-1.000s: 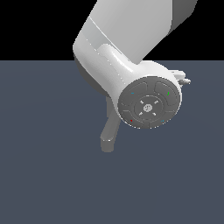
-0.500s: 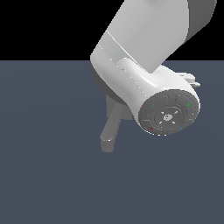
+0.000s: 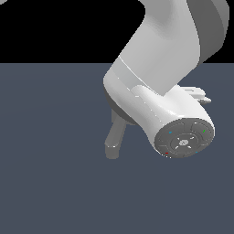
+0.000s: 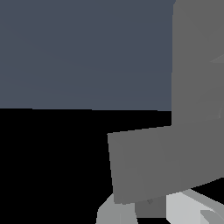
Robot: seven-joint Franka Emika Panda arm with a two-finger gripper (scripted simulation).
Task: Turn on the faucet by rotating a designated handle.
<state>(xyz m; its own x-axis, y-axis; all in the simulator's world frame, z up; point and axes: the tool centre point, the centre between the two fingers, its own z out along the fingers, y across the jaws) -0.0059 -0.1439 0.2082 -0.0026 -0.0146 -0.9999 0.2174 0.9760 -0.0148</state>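
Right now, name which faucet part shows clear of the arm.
The grey bar jutting out below the arm; its other parts are hidden behind that arm.

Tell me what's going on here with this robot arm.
A white robot arm is leaning in low over a grey faucet on a dark floor, covering most of it. Only one grey bar of the fixture sticks out below the arm. The gripper is hidden in the exterior view, so contact with the handle can't be confirmed.

Faucet looks dull matt grey metal; arm shell smooth, semi-gloss white plastic w/ soft highlights.
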